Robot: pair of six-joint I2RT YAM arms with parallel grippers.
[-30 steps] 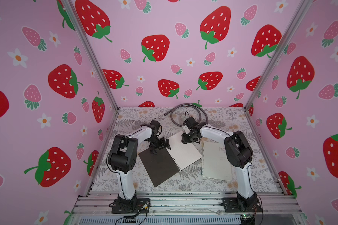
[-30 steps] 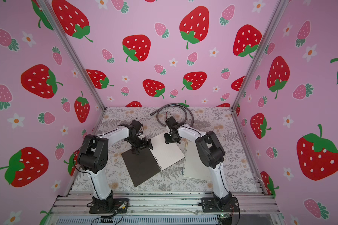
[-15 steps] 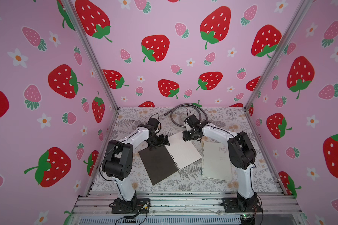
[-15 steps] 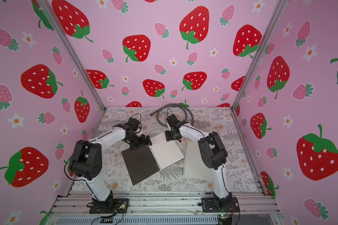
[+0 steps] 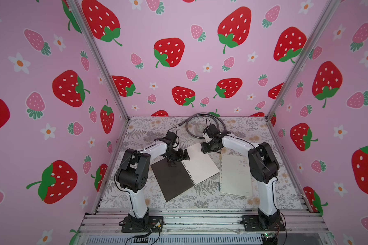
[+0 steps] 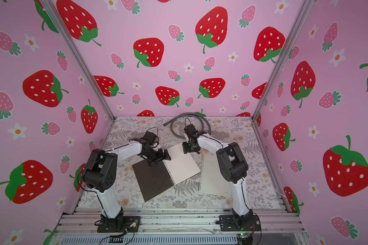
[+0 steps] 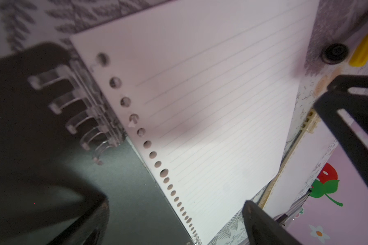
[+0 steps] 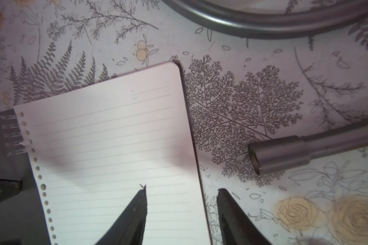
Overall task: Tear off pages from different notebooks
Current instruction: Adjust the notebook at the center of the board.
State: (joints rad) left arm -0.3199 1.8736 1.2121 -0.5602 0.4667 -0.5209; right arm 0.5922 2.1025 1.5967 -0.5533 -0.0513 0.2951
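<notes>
A dark-covered notebook (image 5: 170,180) lies open in the middle of the table, its lined white page (image 5: 200,163) turned out to the right. In the left wrist view the page (image 7: 221,106) has its upper holes off the clear binder rings (image 7: 87,123). My left gripper (image 5: 173,163) stands wide open over the binding's far end, one finger (image 7: 72,212) above the dark cover (image 7: 125,201). My right gripper (image 8: 182,191) is open at the page's far outer edge, one finger (image 8: 139,212) over the paper (image 8: 115,148), the other over the table. A whitish-covered notebook (image 5: 236,176) lies shut to the right.
A coiled grey hose (image 5: 200,125) lies behind the right gripper, its open end (image 8: 280,154) close to the page's corner. Pink strawberry walls close in the floral table (image 5: 149,131) on three sides. An aluminium rail (image 5: 200,218) runs along the front.
The left arm's elbow swung outward and came back. Both grippers stay about where they were at the open notebook.
</notes>
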